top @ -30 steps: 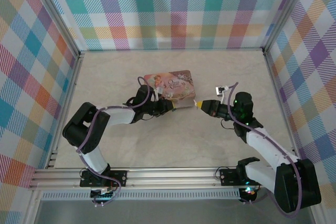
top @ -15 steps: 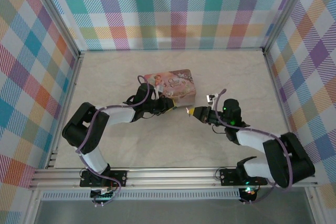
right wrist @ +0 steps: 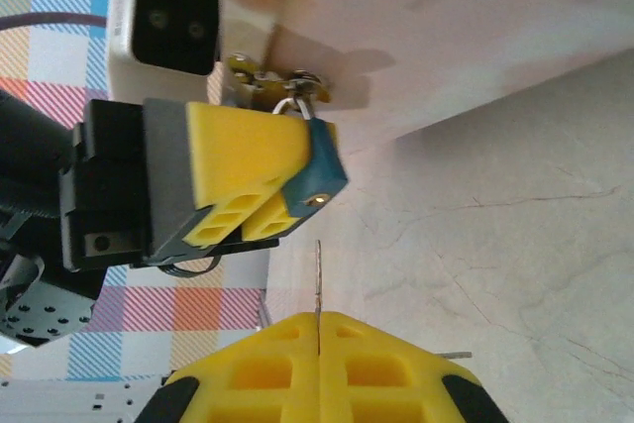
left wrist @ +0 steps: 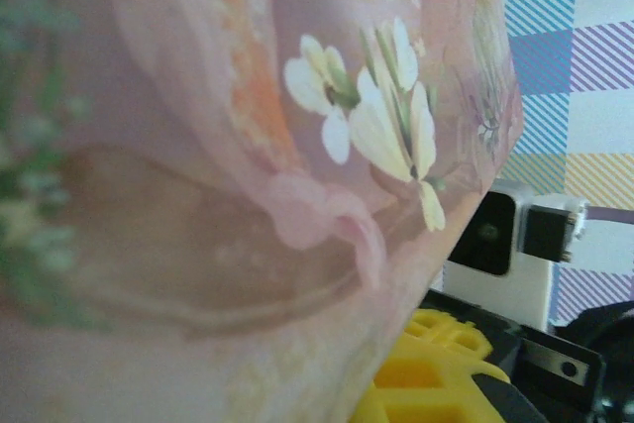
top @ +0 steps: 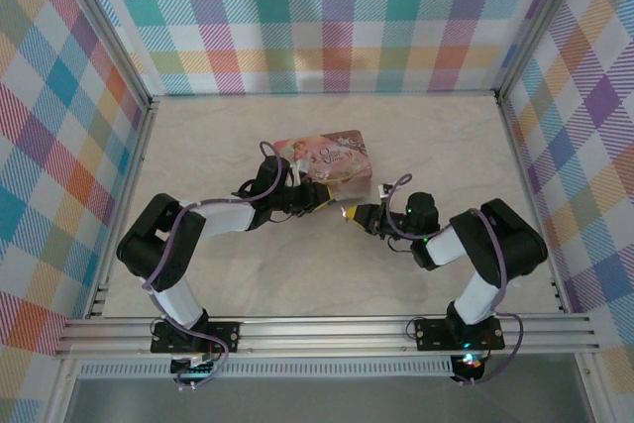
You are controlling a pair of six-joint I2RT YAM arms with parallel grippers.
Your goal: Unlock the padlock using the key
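Observation:
The padlock (right wrist: 325, 167) is small and blue, hanging by its shackle from the hasp of the pink illustrated tin (right wrist: 466, 27) (top: 332, 159). My left gripper (right wrist: 297, 185) (top: 324, 201) is shut on the padlock, its yellow fingers (right wrist: 243, 151) clamping the body, keyhole facing down. My right gripper (right wrist: 319, 319) (top: 353, 213) is shut on the key (right wrist: 319, 269), whose thin blade sticks straight up. The blade tip sits just below the keyhole, a small gap apart. In the left wrist view the tin (left wrist: 248, 146) is pressed close, with a yellow finger (left wrist: 436, 378) at the bottom.
The tin lies mid-table on the marble-patterned top (top: 297, 274). Checked walls (top: 317, 17) close the back and sides. The two wrists nearly meet at the tin's near corner. The right wrist's camera (left wrist: 505, 245) looms beside the tin. A thin metal sliver (right wrist: 456, 353) sticks out from my right gripper.
My right gripper has moved left and closer to the tin, carrying the key up to the padlock. The left arm has stayed in place.

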